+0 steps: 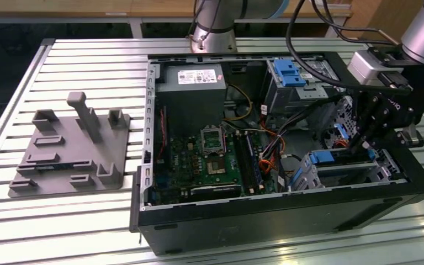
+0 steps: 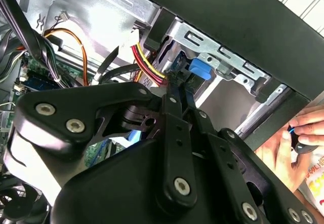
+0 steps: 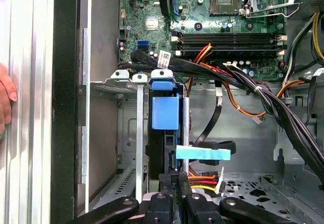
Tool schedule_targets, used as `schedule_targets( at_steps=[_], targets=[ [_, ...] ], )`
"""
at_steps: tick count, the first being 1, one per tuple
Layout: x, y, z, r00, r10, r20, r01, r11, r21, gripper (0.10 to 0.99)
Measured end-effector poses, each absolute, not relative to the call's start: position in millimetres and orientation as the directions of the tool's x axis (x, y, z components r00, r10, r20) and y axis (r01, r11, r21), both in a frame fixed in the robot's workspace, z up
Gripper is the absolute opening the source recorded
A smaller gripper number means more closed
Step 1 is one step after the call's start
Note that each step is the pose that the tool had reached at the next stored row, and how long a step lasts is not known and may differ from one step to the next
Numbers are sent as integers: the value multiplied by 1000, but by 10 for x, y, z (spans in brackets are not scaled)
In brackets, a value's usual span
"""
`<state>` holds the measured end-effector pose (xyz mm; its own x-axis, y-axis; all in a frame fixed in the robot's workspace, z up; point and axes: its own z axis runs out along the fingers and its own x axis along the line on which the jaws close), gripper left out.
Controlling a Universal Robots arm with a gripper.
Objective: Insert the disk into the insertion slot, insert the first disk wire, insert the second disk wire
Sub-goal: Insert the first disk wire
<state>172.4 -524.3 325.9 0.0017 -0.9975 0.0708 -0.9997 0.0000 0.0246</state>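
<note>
The gripper (image 3: 177, 179) hangs low inside the open computer case (image 1: 286, 221). Its fingers (image 2: 171, 93) are drawn narrow, almost together. In the second wrist view their tips lie at the dark connector that ends a red, yellow and black wire bundle (image 2: 148, 64). The connector is pinched between them.

Just beside the fingers, a black cable with a pale blue tab (image 3: 203, 154) reaches toward the disk's edge. Straight ahead of the fingertips stands the disk (image 3: 164, 113), edge-on, with the bright blue carrier end facing them. It sits within the insertion slot (image 3: 137, 133), the grey metal cage whose rails flank it.

Beyond the slot a thick run of black cables (image 3: 283, 117) crosses the case. Past that lies the green motherboard (image 3: 223, 26).

Farther from the fingers, in the exterior view, a taller bay with a blue latch (image 1: 289, 72) stands near the case's back wall. The grey power supply (image 1: 190, 77) sits farther on toward the exterior view's left.

A person's hand (image 2: 298, 143) is outside the case wall, off to one side of the fingers. Farthest of all, well apart from the case toward the exterior view's left, a grey fixture plate (image 1: 72, 149) lies on the slatted table (image 1: 86, 55).
</note>
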Motion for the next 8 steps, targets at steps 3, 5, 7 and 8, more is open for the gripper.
schedule_targets(
  at_steps=[3,5,7,8],
  targets=[
    [1725,-5242,3249,2,-998,69,-1000,0,25,231],
    [1724,-5242,3269,2,-998,70,-1000,0,25,302],
    [1725,-5240,3294,2,-998,70,-1000,0,25,302],
    [1724,-5237,3313,2,-998,70,-1000,0,25,302]
  ],
)
